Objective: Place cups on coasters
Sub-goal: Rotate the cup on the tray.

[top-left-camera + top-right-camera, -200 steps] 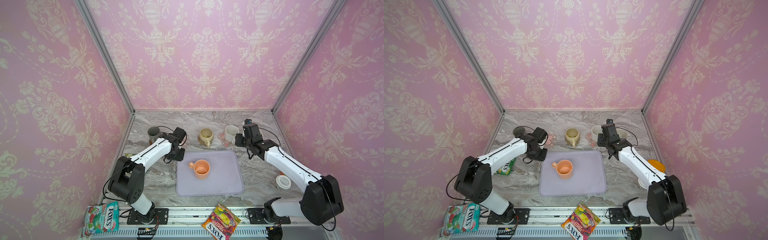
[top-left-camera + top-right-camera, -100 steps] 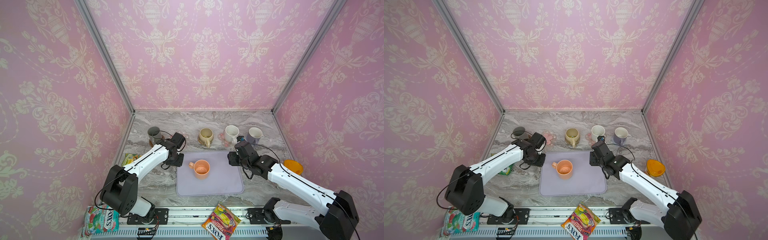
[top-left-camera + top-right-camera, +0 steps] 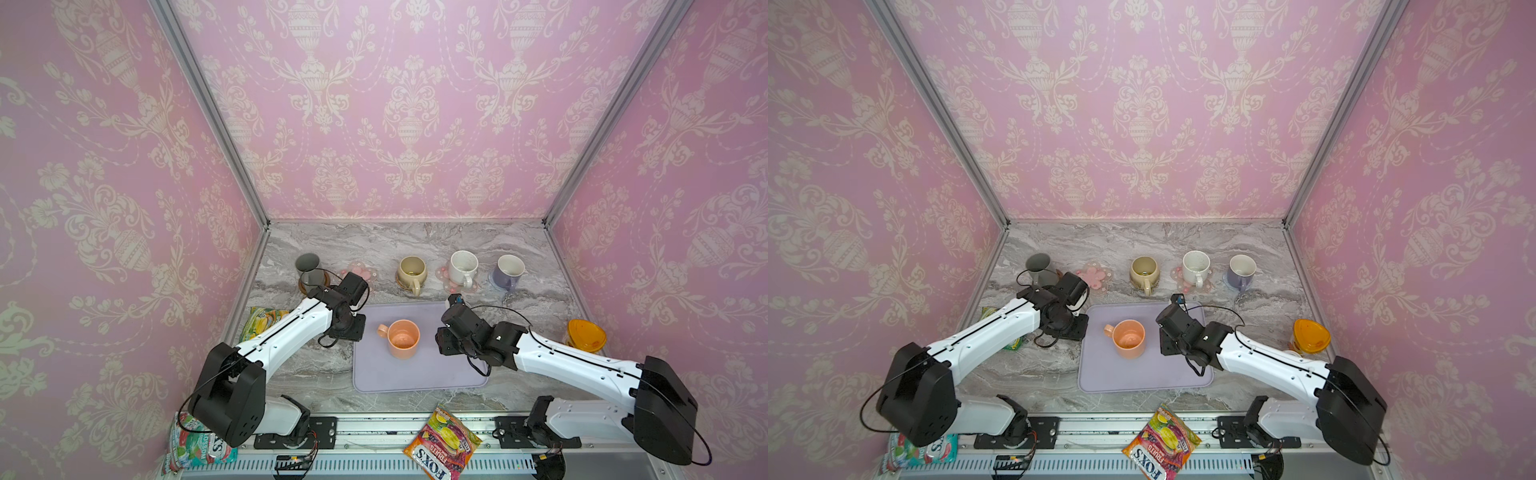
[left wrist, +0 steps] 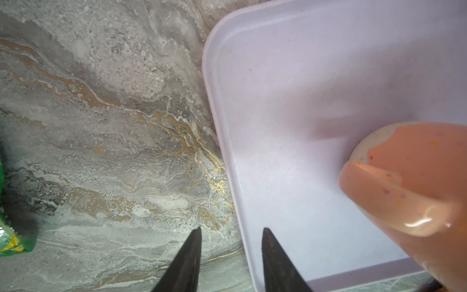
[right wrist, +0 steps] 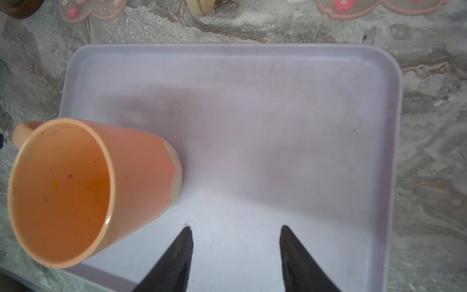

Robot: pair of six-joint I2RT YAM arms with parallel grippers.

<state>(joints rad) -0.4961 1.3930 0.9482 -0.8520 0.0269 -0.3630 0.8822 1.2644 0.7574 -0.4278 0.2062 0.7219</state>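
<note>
Hovering at the lavender tray's [image 3: 415, 374] left edge in both top views, the left gripper [image 3: 347, 328] points down; the right gripper [image 3: 441, 345] hangs over the tray's right half; the peach mug [image 3: 402, 340] stands upright on the tray between them, touched by neither; beyond the tray's far edge 4 other mugs [image 3: 411, 270] stand in a row beside 1 bare pink-flower coaster [image 3: 359, 273]; in front of the tray's near edge a packet [image 3: 1160, 442] reads "FOXS FRUITS".

Left wrist view: the left gripper's [image 4: 231, 230] fingers stand apart, empty, 1 over marble, 1 over the tray's rim [image 4: 214, 101]; the mug's glossy speckled handle [image 4: 394, 199] lies near.

Right wrist view: the right gripper's [image 5: 236, 227] fingers stand wider apart, empty, over bare tray [image 5: 278, 113]; the mug [image 5: 75, 189] beside them shows a speckled empty inside and an unglazed beige base band.
</note>
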